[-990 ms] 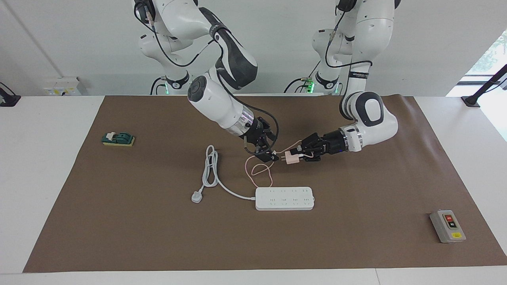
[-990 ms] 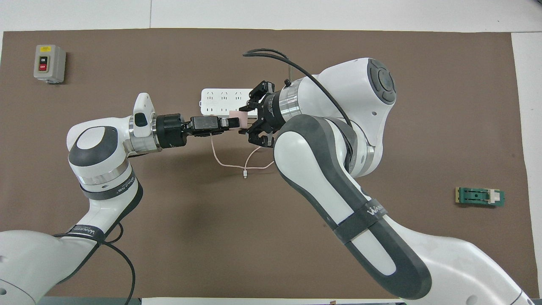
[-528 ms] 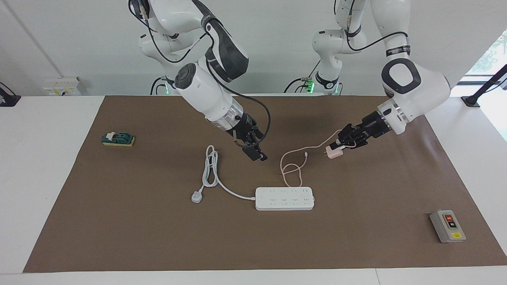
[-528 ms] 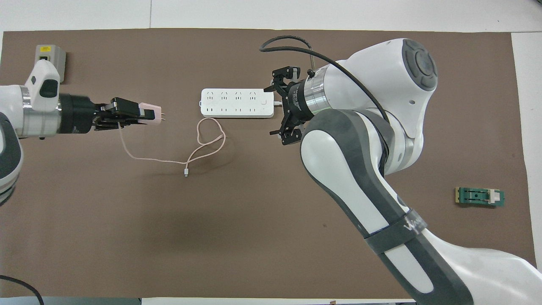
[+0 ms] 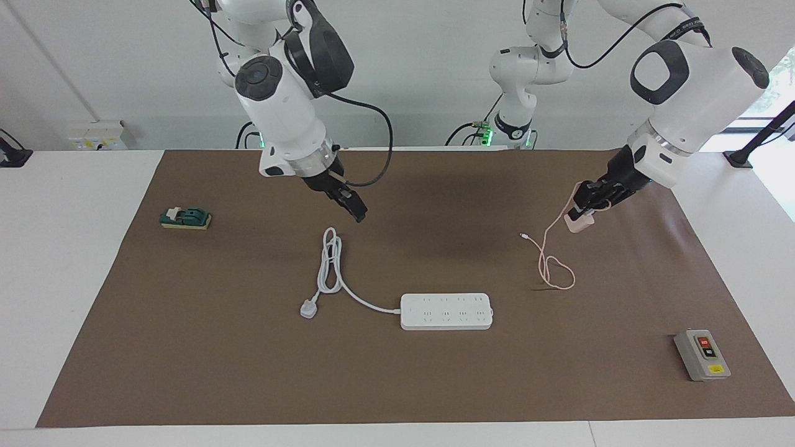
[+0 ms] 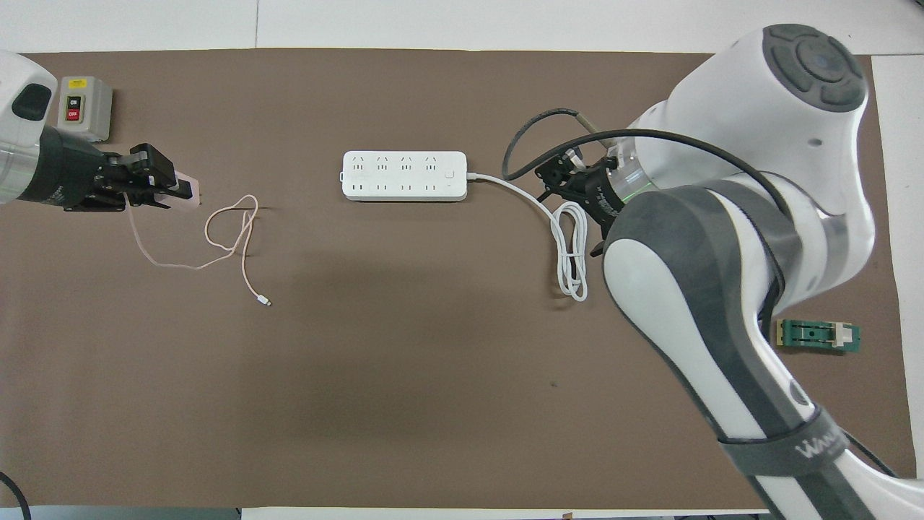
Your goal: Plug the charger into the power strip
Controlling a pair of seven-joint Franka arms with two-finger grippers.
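My left gripper (image 5: 589, 208) was clamped on the charger (image 5: 577, 223), aloft near the left arm's end, well apart from the power strip (image 5: 446, 311). Prongs needed squaring over a socket before pressing down — cable (image 5: 551, 264) trailing slack. My right gripper (image 5: 354, 208) waited over the mat — fingers wide open.

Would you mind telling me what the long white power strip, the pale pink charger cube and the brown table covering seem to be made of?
The long white power strip looks like moulded plastic: smooth, rounded corners, soft sheen. The pale pink charger cube, held by the left gripper, also seems plastic, matte; its thin pink cable drapes like flexible rubbery sheathing. The brown table covering appears to be matte paper or thin mat; I cannot tell which.
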